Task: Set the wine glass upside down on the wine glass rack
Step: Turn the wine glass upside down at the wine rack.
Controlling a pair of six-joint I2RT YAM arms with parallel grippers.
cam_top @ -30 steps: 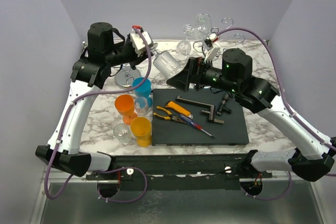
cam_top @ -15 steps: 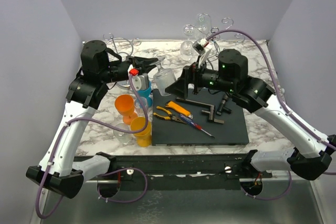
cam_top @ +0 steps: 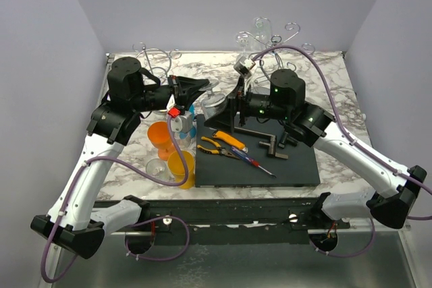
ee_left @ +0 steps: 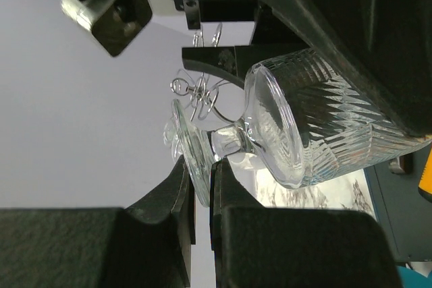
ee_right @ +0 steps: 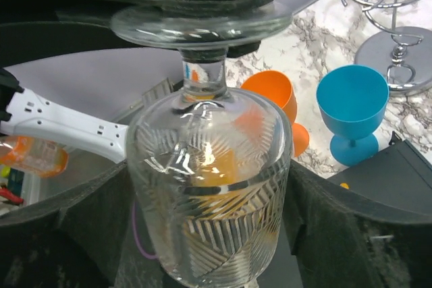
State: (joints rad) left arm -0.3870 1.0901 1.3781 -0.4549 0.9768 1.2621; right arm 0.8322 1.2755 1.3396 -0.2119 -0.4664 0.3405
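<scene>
Hanging on its side above the table, near the back left corner of the dark mat (cam_top: 297,166), is the wine glass (ee_right: 209,166), foot toward the left arm and bowl toward the right.

- Left gripper (ee_left: 196,177): nearly closed, pinching the thin rim of the glass's foot edge-on between its fingertips.
- Right gripper (cam_top: 223,109): jaws very wide and set on either side of the bowl. Its fingers (ee_right: 74,227) lie right up against the cut glass, but I cannot tell whether they are bearing on it.
- Racks: two wire ones stand at the back edge. The left rack (cam_top: 154,53) is bare wire, and the right rack (cam_top: 297,32) has glassware hanging near it. I cannot tell which one is meant.

Handling, as I judge it: the glass is rigid, fairly light and brittle, with a short stem as its weak point. The foot pinch is narrow and the surface smooth, so the glass could pivot or slip there. The ribbed bowl gives a better purchase — take it across its widest part with a gentle squeeze, since thin walls crack under a hard one. The foot needs to stay free for sliding into the wire slot, so a grip on the bowl suits the hanging move.
</scene>
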